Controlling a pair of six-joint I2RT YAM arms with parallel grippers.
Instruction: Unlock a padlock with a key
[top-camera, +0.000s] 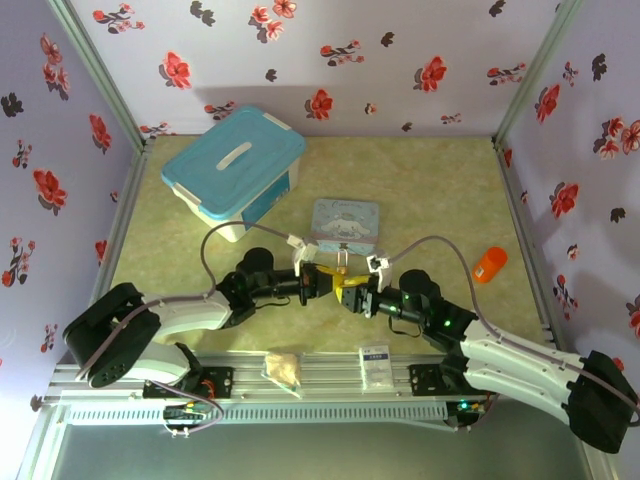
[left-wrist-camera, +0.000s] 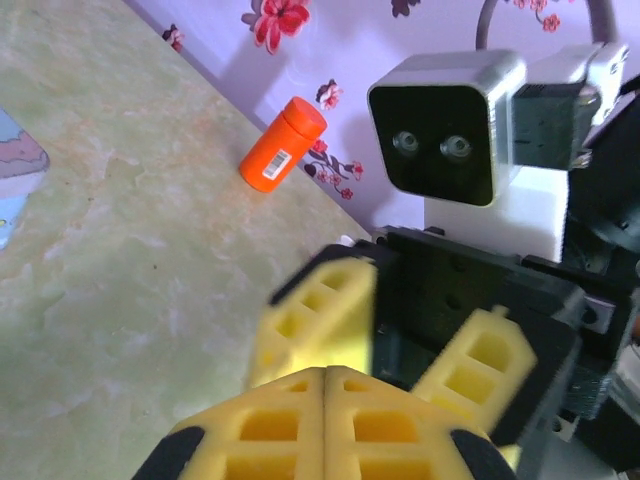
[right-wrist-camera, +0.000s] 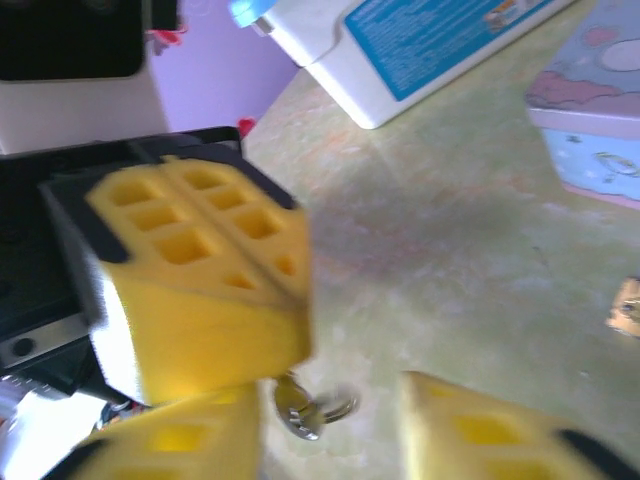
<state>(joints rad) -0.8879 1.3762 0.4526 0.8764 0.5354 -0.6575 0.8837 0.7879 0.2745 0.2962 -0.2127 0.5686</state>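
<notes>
The left claw (right-wrist-camera: 285, 310) (blocky yellow honeycomb pads) is clamped on the thin silvery key (right-wrist-camera: 300, 412), while the right claw (right-wrist-camera: 330, 415) is spread apart around it.

Lilac walls (top-camera: 400, 60) are carrying red and dark flowers — the table (top-camera: 420, 190) is showing mottled yellow-green, the cylinder (top-camera: 489, 265) orange.

Blue-lidded storage box (top-camera: 233, 170) at back left, cartoon tin (top-camera: 346, 222) (pale blue) mid-table, orange cylinder (top-camera: 489, 265) standing right
</notes>
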